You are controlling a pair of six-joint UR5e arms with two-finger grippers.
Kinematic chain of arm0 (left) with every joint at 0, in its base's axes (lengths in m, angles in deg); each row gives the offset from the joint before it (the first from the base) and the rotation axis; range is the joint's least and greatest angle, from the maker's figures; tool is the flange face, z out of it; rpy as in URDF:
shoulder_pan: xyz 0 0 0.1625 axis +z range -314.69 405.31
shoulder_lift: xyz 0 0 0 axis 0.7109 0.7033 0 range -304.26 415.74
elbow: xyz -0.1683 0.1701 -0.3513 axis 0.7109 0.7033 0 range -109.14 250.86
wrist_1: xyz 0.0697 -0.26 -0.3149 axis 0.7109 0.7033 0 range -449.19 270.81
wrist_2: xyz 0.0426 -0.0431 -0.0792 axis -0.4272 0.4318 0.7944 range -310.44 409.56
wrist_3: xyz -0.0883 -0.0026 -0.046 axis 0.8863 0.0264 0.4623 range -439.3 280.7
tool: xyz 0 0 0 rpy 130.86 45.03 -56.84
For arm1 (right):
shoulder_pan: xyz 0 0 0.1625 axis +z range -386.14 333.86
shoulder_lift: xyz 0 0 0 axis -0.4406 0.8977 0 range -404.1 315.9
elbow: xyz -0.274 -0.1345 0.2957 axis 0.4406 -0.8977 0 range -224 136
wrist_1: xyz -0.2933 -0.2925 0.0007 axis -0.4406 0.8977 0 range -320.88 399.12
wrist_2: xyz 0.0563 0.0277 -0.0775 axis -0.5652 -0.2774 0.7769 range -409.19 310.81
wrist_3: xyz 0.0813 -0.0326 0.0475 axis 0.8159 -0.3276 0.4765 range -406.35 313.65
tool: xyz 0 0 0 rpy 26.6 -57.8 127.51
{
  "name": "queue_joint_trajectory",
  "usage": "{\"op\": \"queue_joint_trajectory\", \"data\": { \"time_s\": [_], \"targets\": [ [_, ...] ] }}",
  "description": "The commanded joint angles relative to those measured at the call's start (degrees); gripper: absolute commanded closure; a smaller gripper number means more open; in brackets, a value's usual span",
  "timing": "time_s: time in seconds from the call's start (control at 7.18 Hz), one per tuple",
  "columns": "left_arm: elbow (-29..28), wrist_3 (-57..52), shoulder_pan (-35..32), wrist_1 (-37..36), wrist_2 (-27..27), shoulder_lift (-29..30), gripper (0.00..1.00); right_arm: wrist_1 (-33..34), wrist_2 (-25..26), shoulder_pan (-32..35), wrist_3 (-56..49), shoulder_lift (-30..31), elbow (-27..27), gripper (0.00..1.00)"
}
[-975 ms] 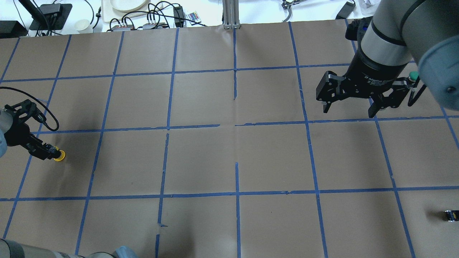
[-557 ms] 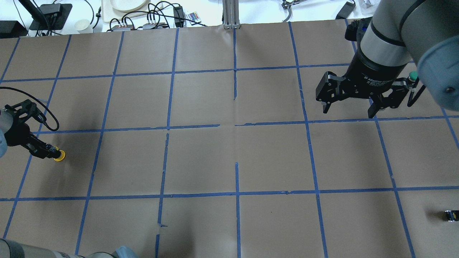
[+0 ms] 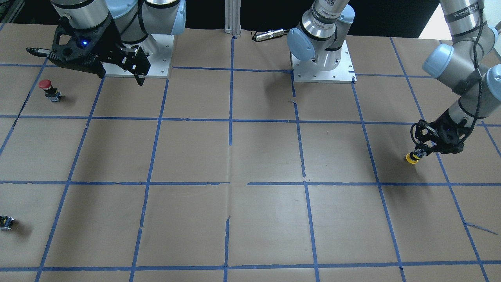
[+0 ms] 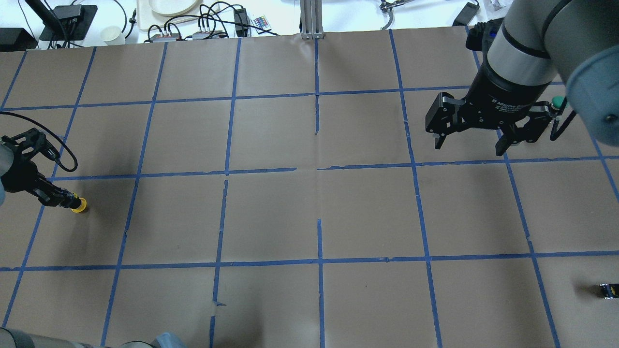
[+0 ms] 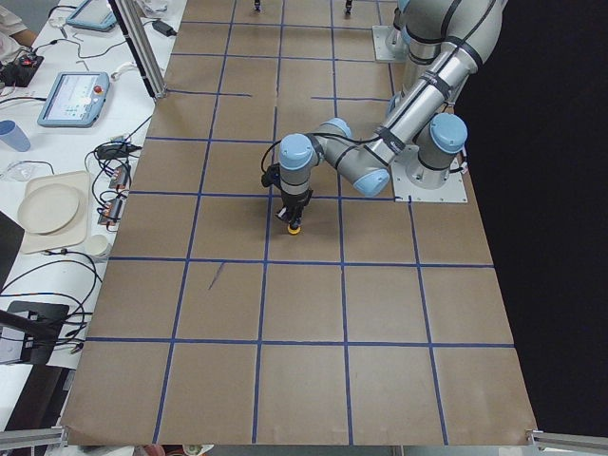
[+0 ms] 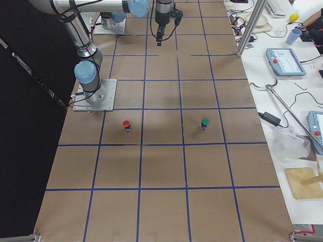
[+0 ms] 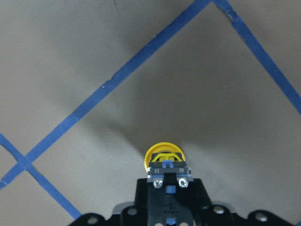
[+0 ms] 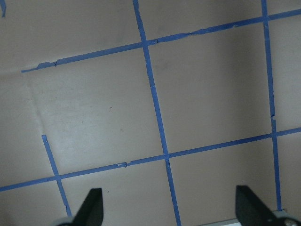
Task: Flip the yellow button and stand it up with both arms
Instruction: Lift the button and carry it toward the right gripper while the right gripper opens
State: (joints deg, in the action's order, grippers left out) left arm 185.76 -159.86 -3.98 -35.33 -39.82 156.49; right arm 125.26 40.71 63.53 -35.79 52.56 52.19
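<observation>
Blue-gridded brown table [image 4: 271, 212], yellow button [image 4: 79, 206]

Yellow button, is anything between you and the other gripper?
Nothing visible. The left gripper holds the yellow button; only the papered table lies between it and the open right gripper.

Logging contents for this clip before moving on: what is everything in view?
table: 1, brown paper with blue tape grid.
yellow button: 1, yellow cap, black body, left end, cap downward in the left claw.
red button: 1, red cap, upright, right side.
green button: 1, green cap, right side.
left claw: 1, black, shut on yellow button.
right claw: 1, black, open, empty, above the table.
</observation>
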Motion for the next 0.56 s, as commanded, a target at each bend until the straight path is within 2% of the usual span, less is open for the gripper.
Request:
{"op": "queue_joint_trajectory", "data": {
  "time_s": [0.0,0.14,0.28,0.42],
  "targets": [
    [-0.2,6.5,-1.3,15.2,6.0,-8.5,0.97,-0.1,-2.3,-0.1,0.0,-0.1,-0.2,0.00],
    [-0.3,9.1,-5.1,23.7,10.5,-12.0,0.97,0.2,-4.8,-0.1,0.1,-0.1,-0.2,0.00],
    [-0.4,14.0,-8.2,28.6,17.7,-13.6,0.97,-1.3,-7.0,-1.7,1.7,-0.6,-0.6,0.00],
    [-0.7,19.9,-12.1,33.2,25.0,-14.0,0.97,-4.2,-12.3,-5.6,8.0,-0.9,-2.0,0.00]
  ]
}}
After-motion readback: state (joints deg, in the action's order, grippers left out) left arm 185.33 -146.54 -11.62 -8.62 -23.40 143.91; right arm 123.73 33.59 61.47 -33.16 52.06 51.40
